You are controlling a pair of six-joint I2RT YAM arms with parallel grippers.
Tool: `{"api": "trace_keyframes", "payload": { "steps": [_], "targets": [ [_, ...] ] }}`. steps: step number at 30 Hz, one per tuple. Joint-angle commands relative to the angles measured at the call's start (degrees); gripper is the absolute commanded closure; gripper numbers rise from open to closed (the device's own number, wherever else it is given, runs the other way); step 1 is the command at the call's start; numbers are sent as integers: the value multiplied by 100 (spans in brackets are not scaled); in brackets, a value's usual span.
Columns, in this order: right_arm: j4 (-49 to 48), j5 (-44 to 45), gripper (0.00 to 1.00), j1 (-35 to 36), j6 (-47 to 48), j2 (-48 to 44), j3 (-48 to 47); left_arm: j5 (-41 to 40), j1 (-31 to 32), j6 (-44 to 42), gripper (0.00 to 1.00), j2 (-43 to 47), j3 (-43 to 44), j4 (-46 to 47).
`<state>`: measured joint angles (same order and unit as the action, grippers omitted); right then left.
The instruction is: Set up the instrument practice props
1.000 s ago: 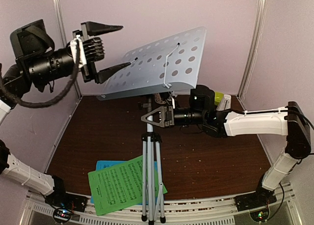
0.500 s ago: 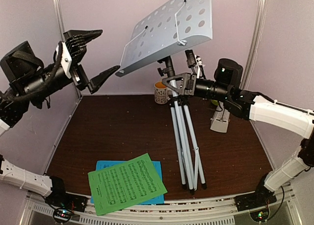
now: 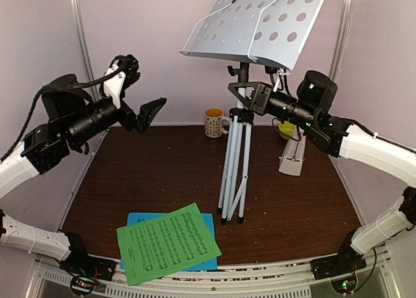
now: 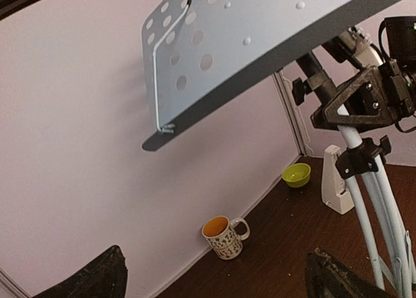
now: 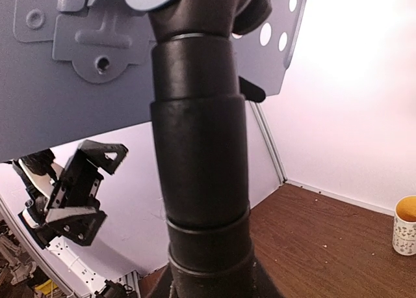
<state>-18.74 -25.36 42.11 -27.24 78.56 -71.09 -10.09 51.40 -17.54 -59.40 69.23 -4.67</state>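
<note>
The white perforated music stand (image 3: 260, 18) is upright on its silver tripod (image 3: 231, 168) at the table's middle. My right gripper (image 3: 248, 97) is shut on the stand's black post (image 5: 201, 168) just under the tray. My left gripper (image 3: 140, 90) is open and empty in the air, left of the tray and apart from it; its fingertips (image 4: 91, 282) frame the left wrist view. The green sheet (image 3: 169, 243) lies over the blue sheet (image 3: 136, 218) at the front. The white metronome (image 3: 292, 155) stands at the back right.
A patterned mug (image 3: 213, 122) with an orange inside stands by the back wall, also in the left wrist view (image 4: 224, 236). A lime-green bowl (image 3: 286, 130) sits behind the metronome. Walls close in on the table at the left, back and right.
The stand has swung from leaning to the left to upright, further back, in my right gripper. My left gripper has come down and away from the tray's left edge.
</note>
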Motion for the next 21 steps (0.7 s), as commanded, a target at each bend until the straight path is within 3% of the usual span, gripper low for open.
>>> {"api": "trace_keyframes", "payload": {
  "steps": [1, 5, 10, 21],
  "targets": [
    [-1779, 425, 100, -18, 404, -346, -552, 251, -300, 1125, 2, -335, -385, 472],
    [-1902, 681, 100, -18, 740, -357, -432, 707, -455, 1617, 2, -759, -626, 813],
    [-2259, 1011, 100, -18, 994, -314, -245, 962, -458, 1616, 3, -1328, -867, 1405],
    [-3319, 322, 100, -14, 638, -82, -21, 2349, -460, 1396, 14, -2239, -1177, 2887]
  ]
}}
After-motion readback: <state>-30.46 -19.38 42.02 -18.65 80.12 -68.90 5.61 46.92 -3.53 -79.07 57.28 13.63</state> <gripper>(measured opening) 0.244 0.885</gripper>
